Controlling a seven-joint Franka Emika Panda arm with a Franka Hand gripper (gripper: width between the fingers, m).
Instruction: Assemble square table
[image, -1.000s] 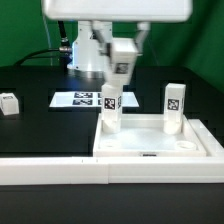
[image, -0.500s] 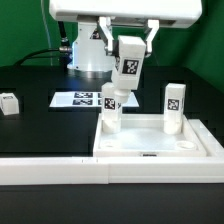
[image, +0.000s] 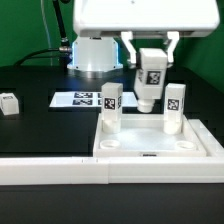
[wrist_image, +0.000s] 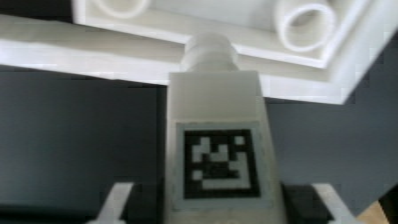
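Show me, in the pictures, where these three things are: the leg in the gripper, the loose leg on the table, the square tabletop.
Held leg (image: 152, 84): exterior view, its front face.
Loose leg (image: 10, 103): exterior view, its middle.
Square tabletop (image: 145, 132): exterior view, bare middle of its floor.

Tagged leg (wrist_image: 217, 125) over table top (wrist_image: 192, 18)

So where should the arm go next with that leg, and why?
Probably shift the held leg toward one of the empty near sockets of the square table top and line it up. The gripper grips it in the air between the two upright legs standing in the far corners, over no socket.
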